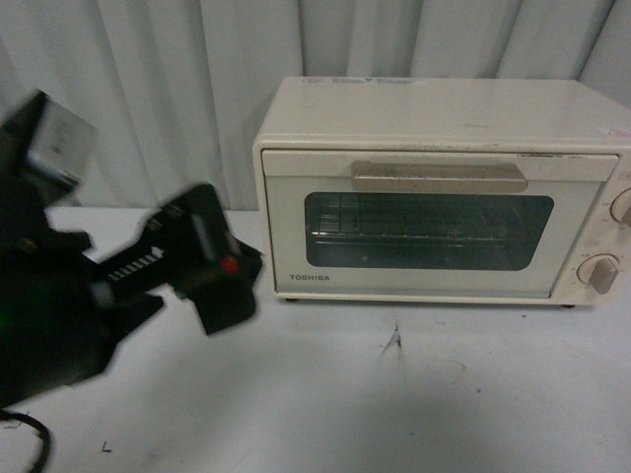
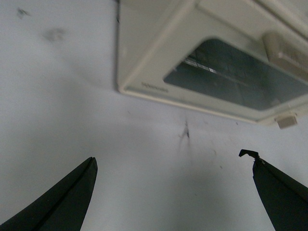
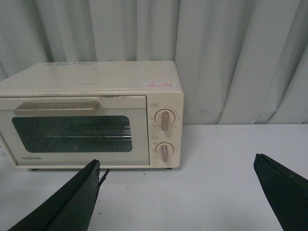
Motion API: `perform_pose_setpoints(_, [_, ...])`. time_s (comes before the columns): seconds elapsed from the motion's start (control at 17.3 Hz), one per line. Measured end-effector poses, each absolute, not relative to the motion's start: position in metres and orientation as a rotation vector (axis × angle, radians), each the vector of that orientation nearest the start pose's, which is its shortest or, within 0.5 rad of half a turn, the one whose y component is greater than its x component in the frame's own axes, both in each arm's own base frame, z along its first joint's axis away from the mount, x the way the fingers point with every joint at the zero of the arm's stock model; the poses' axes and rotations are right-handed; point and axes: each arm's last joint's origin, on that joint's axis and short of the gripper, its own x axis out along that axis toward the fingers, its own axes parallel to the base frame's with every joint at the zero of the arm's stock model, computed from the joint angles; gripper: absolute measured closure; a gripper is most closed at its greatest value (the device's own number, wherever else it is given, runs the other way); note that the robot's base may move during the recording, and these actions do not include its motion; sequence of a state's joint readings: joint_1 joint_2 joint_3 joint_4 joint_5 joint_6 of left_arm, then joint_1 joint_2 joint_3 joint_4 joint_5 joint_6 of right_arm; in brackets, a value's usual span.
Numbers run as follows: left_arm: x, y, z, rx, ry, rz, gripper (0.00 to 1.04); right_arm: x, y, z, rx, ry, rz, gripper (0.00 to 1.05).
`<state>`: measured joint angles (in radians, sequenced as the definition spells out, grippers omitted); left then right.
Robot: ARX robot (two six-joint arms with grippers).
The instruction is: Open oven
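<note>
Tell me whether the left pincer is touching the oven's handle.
Apart. The left wrist view shows the open left pincer short of the oven, with bare table between it and the handle.

The front view faces the oven (image 1: 434,192), set toward 2 o'clock, from slightly above at mid range. The left arm (image 1: 49,315) fills 9 o'clock. The left wrist view looks steeply down on the table (image 2: 72,96). The right wrist view looks level at the oven front, close. All 3 share the door window (image 1: 429,232).

The oven (image 3: 91,115), door closed, stands on the white table (image 3: 231,144) beyond the wide-spread right tool (image 3: 176,161).
</note>
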<state>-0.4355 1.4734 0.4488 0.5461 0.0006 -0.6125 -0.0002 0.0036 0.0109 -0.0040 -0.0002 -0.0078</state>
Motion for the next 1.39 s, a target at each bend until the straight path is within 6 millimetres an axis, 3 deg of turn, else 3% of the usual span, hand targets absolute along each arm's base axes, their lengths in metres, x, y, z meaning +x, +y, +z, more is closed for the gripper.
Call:
perform_pose_setpoints(0.12, [0.230,-0.143,0.126,-0.555,0.640,-0.333,0.07,0.097,0.000,0.167,-0.008,-0.003,0.000,0.06])
perform_pose_setpoints(0.35, [0.224,-0.169,0.106,-0.642,0.704,-0.353,0.07,0.097,0.000,0.167,-0.008,-0.003,0.000,0.06])
perform_pose_setpoints(0.93, [0.260,-0.189,0.064,-0.912,0.783,-0.248,0.07,0.097,0.000,0.167,-0.008,-0.003,0.000,0.06])
perform_pose_setpoints(1.39, [0.269,-0.178,0.038,-1.085,0.812,-0.195,0.07,0.097,0.000,0.167,-0.008,-0.003,0.000,0.06])
